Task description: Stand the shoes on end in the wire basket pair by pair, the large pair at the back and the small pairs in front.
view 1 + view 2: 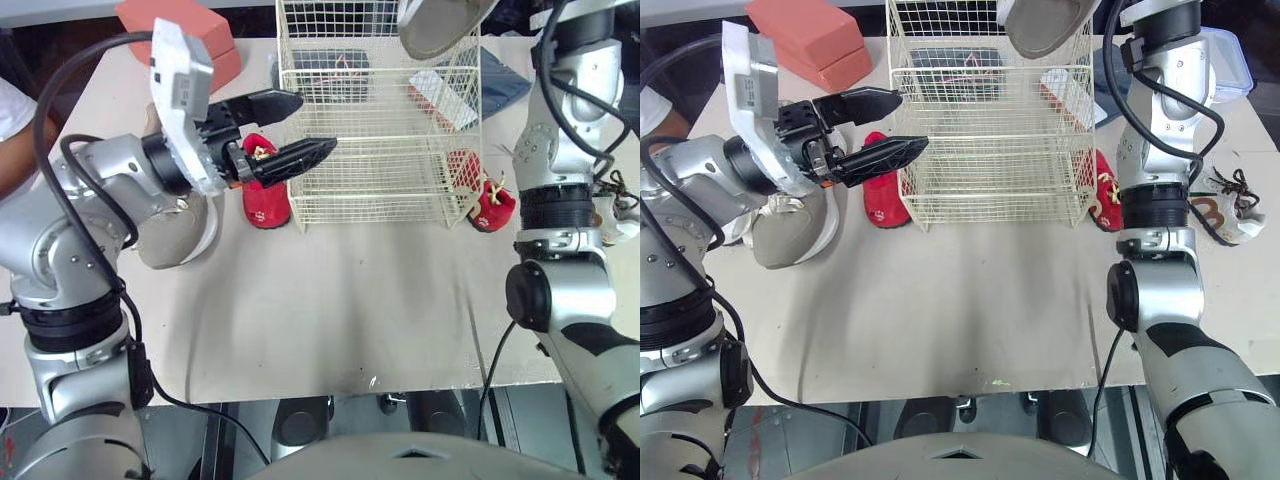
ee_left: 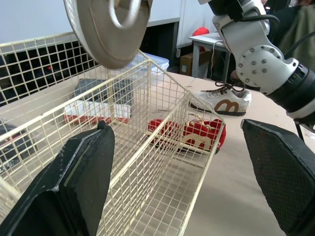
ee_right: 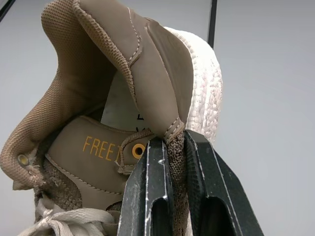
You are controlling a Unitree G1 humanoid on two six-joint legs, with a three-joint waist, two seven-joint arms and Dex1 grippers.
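Right gripper (image 3: 174, 142): jaws clenched on heel collar of tan shoe (image 1: 1040, 25), held above back of wire basket (image 1: 990, 170). Left gripper (image 1: 912, 120): jaws spread wide, empty, at basket's left front corner. Red shoe (image 1: 880, 205) on table (image 1: 970, 300) left of basket; second red shoe (image 1: 1103, 200) right of it.

A beige desk (image 1: 350, 310) carries a salmon-red box (image 1: 805, 35) at its far left corner. At the far right side stands a clear plastic container (image 1: 1230, 55), and a dark blue flat thing (image 1: 505, 80) lies near it.
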